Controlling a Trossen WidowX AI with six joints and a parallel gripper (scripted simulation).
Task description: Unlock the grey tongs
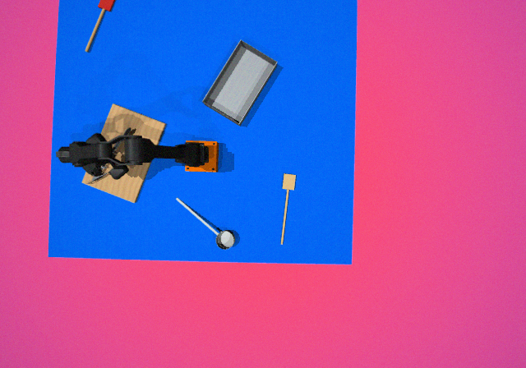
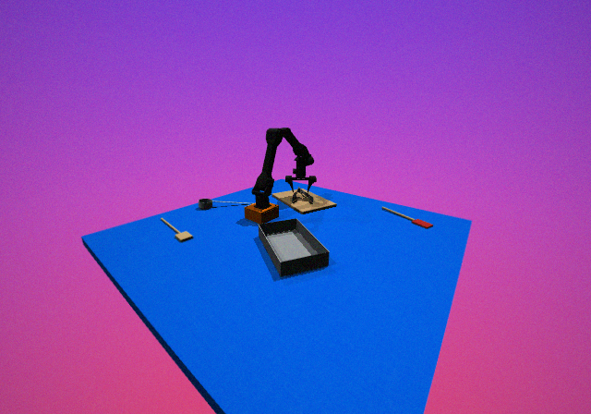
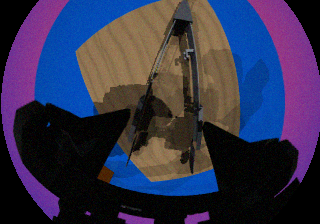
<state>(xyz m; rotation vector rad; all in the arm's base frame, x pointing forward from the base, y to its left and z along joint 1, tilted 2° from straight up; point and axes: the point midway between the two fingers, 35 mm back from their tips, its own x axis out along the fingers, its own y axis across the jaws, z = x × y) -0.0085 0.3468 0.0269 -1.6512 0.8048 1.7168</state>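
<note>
The grey tongs (image 1: 98, 177) (image 2: 308, 199) (image 3: 196, 79) lie on the wooden board (image 1: 131, 187) (image 2: 321, 204) (image 3: 100, 64) with their two arms spread in a V. In the wrist view their hinge end is at the top, near the far corner of the board, and the arm tips point down the picture. My gripper (image 2: 301, 192) (image 3: 167, 119) is wide open, pointing down over the tongs. Its fingertips stand outside the two arms, with a small gap showing on each side in the wrist view. In the top view the arm hides most of the gripper and the middle of the tongs.
The roasting tin (image 1: 258, 94) (image 2: 305, 263) stands empty beyond the orange base (image 1: 214, 160) (image 2: 261, 213). A red-headed spatula (image 1: 107, 1) (image 2: 422, 223), a beige spatula (image 1: 289, 181) (image 2: 183, 236) and a long-handled round pot (image 1: 225, 239) (image 2: 205, 204) lie apart on the blue table.
</note>
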